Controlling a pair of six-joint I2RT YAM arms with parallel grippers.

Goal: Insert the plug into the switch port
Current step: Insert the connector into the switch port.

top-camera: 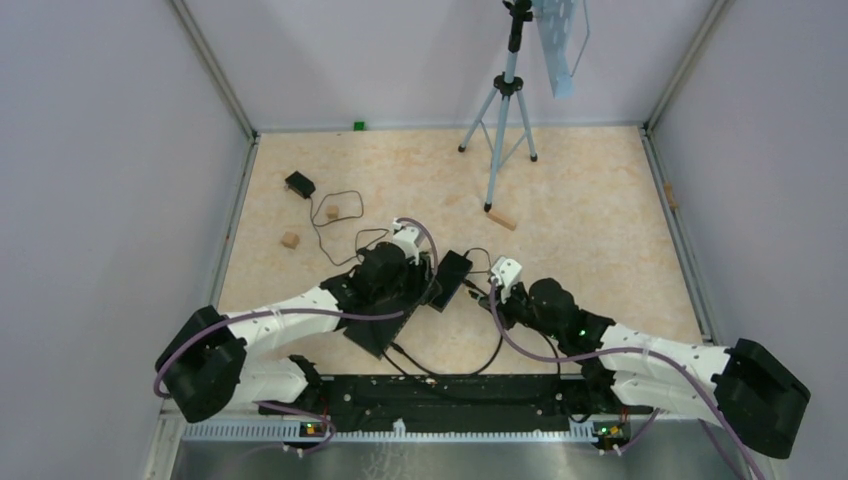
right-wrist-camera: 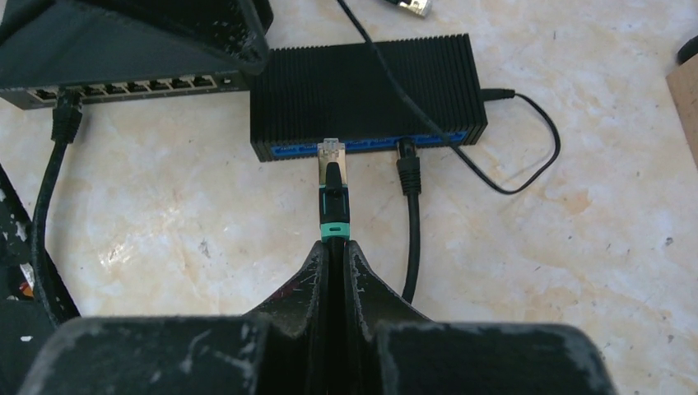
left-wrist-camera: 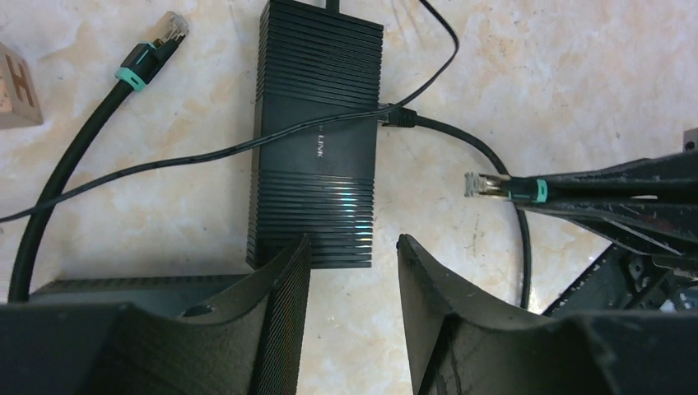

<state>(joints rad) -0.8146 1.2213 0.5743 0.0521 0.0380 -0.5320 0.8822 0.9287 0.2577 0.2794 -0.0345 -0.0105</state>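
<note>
The small black ribbed switch (left-wrist-camera: 317, 140) lies flat on the table, its blue port face (right-wrist-camera: 370, 145) turned toward my right gripper. My right gripper (right-wrist-camera: 336, 244) is shut on a black cable just behind the teal-ringed plug (right-wrist-camera: 332, 169). The plug's metal tip points at the port row. The left wrist view shows this plug (left-wrist-camera: 481, 185) level and still a short gap from the switch's side. My left gripper (left-wrist-camera: 354, 243) stands open at the switch's near end, with only bare table between its fingers. From above, both grippers flank the switch (top-camera: 455, 278).
A second black cable (right-wrist-camera: 407, 169) is plugged into the same port row. A larger switch (right-wrist-camera: 123, 86) sits at the left with its own cable. A loose teal-ringed plug (left-wrist-camera: 169, 29) and a wooden block (left-wrist-camera: 16, 86) lie nearby. A tripod (top-camera: 505, 110) stands at the back.
</note>
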